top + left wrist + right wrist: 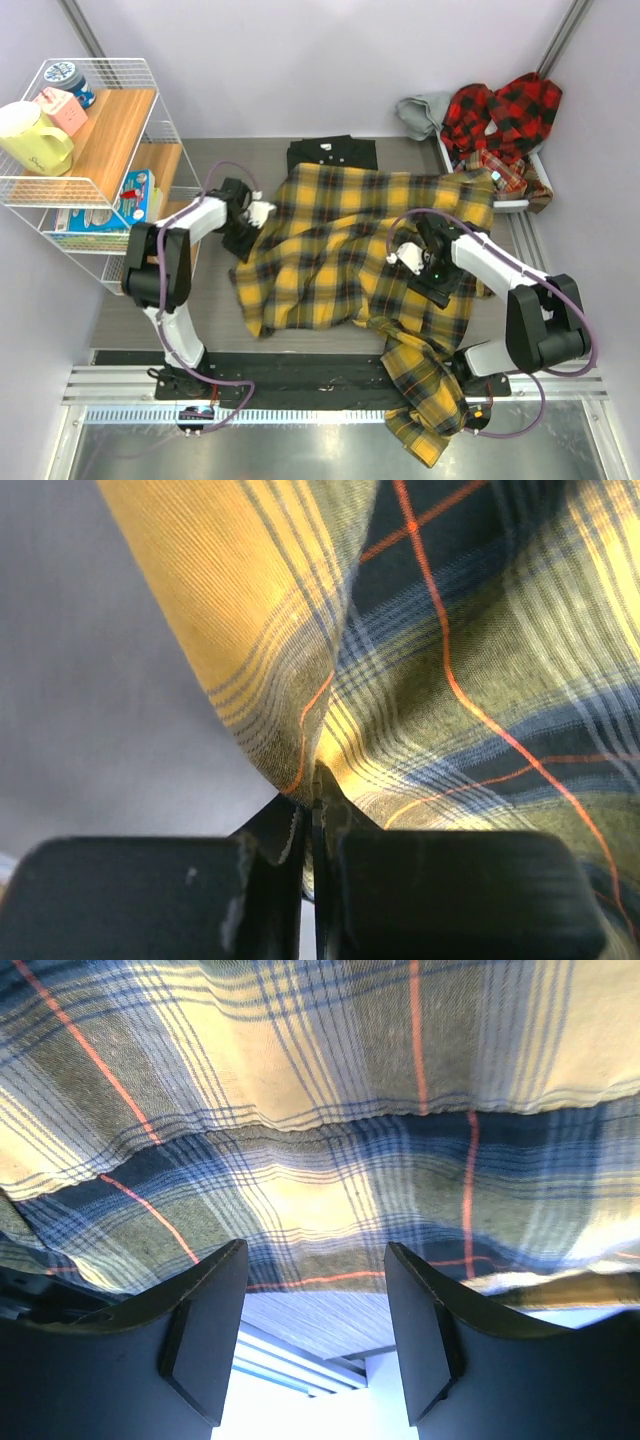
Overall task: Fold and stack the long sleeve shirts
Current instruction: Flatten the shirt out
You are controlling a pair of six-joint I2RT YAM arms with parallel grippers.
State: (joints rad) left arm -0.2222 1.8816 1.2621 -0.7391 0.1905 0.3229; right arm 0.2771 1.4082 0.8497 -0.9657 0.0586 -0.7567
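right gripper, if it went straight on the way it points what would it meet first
Most likely the yellow-and-black plaid flannel shirt: its draped cloth fills the view just beyond the open right gripper. How far off the cloth lies is hard to tell.

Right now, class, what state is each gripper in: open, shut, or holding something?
Left gripper: shut on the yellow plaid shirt, pinching its edge.
Right gripper: open, holding nothing, facing the same shirt.
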